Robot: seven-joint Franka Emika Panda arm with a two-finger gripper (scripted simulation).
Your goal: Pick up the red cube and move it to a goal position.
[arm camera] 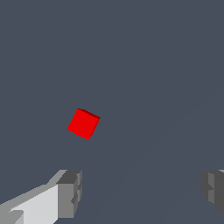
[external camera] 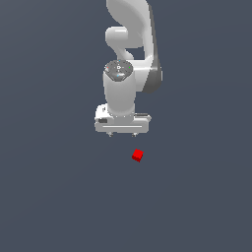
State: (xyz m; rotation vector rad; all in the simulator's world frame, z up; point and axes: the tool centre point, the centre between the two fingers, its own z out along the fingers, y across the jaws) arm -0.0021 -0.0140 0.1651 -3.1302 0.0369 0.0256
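Exterior view: we count one red cube (external camera: pixel 138 155) just below centre, apart from our one gripper (external camera: pixel 122 134) above it. Wrist view: we see one red cube (arm camera: pixel 83 124) left of centre and two fingers (arm camera: pixel 70 192) spread wide, holding nothing.

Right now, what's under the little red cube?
Only the plain grey floor shows around the red cube. The patch right beneath it is covered. The open gripper isn't touching it.
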